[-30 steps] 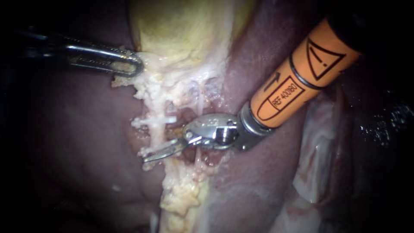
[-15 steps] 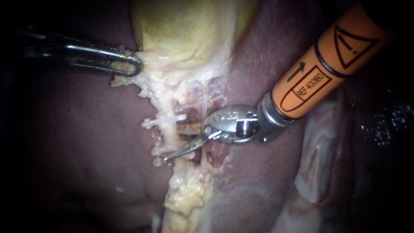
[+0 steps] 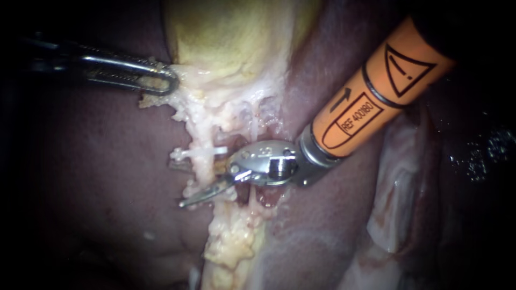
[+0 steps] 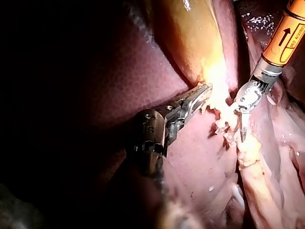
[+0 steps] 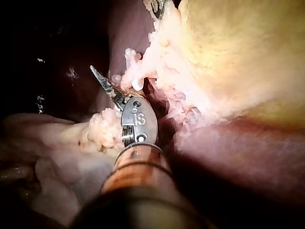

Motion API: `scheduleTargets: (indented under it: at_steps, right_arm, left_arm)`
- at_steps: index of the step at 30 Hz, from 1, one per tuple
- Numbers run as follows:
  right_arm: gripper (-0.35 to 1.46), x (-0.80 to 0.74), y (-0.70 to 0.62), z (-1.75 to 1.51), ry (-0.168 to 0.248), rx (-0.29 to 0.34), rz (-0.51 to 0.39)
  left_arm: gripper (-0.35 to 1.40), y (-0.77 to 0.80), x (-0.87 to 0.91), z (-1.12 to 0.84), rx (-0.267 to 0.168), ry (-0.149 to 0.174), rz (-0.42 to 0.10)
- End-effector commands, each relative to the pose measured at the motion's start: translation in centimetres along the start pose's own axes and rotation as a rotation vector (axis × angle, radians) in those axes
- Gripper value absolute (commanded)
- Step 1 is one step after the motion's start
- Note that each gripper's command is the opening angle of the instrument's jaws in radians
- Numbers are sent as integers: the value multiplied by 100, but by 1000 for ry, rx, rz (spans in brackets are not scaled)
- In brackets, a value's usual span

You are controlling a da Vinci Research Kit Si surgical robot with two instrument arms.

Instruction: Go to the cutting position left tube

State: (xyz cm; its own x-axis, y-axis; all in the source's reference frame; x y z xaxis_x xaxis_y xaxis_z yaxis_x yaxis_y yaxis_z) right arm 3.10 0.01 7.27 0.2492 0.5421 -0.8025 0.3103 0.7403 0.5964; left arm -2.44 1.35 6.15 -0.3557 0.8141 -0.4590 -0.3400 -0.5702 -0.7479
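My right instrument, orange-sleeved with slim metal blades, has its jaws parted astride the pale left tube, just to the near side of a white clip. At far left, my left instrument has its jaws clamped on pale tissue at the edge of the yellow gallbladder.

Gallbladder: dull yellow-green, faintly mottled.
Fatty tissue just below gallbladder: cream-white with pink flecks, yellower further from gallbladder.
Liver either side of gallbladder: dark maroon, with fine cell-like pattern in left wrist view.
Clip below gallbladder: white.
Raw patch below gallbladder, beside clip: red-brown.
Right instrument: orange sleeve with black line markings, silver wrist, grey blade.
Left instrument at gallbladder's edge: bright steel jaws; shaft black, perhaps dark grey, too dim to tell.
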Motion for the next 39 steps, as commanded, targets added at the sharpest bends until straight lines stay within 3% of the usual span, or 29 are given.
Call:
scheduleTargets:
  at_steps: [1,12,17,28,39]
  right_arm:
    - [121,-1,1,2,-1,2,13]
    - [115,-8,3,17,6,-16,137]
    - [118,3,-5,13,9,-12,160]
    - [120,45,-35,8,18,7,220]
    - [121,45,-36,9,18,9,231]
  left_arm:
    - [-35,0,0,1,1,0,-1]
    - [-35,0,1,2,2,0,-1]
    - [-35,0,0,1,1,0,-1]
    - [-35,-2,0,0,0,0,0]
    - [-35,-2,0,0,0,0,0]
